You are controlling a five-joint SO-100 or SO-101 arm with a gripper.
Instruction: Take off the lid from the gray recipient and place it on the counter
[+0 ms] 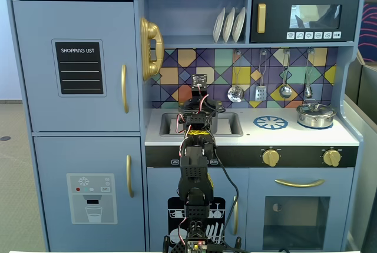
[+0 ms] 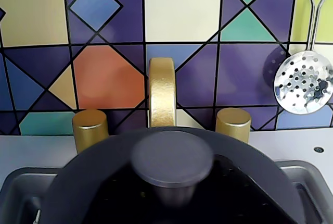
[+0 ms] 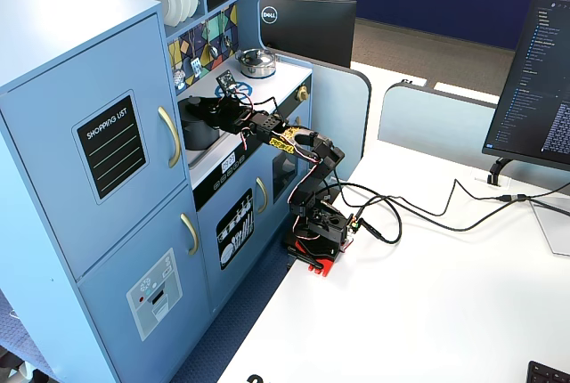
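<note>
The dark gray lid (image 2: 101, 169) fills the bottom of the wrist view, its round knob (image 2: 171, 159) in the middle. My gripper (image 2: 174, 195) shows only as black jaw parts close round the knob's stem and looks shut on it. In a fixed view the gray recipient (image 3: 198, 132) stands in the sink with my gripper (image 3: 212, 111) at its top. In the front fixed view my gripper (image 1: 200, 107) and arm hide the pot. The white counter (image 1: 247, 136) runs to the right of the sink (image 1: 228, 125).
A gold tap (image 2: 162, 91) and two gold knobs stand just behind the lid, against the tiled wall. A shiny steel pot (image 1: 316, 115) sits at the counter's right end, beyond the blue burner ring (image 1: 270, 123). Utensils, including a skimmer (image 2: 304, 83), hang above.
</note>
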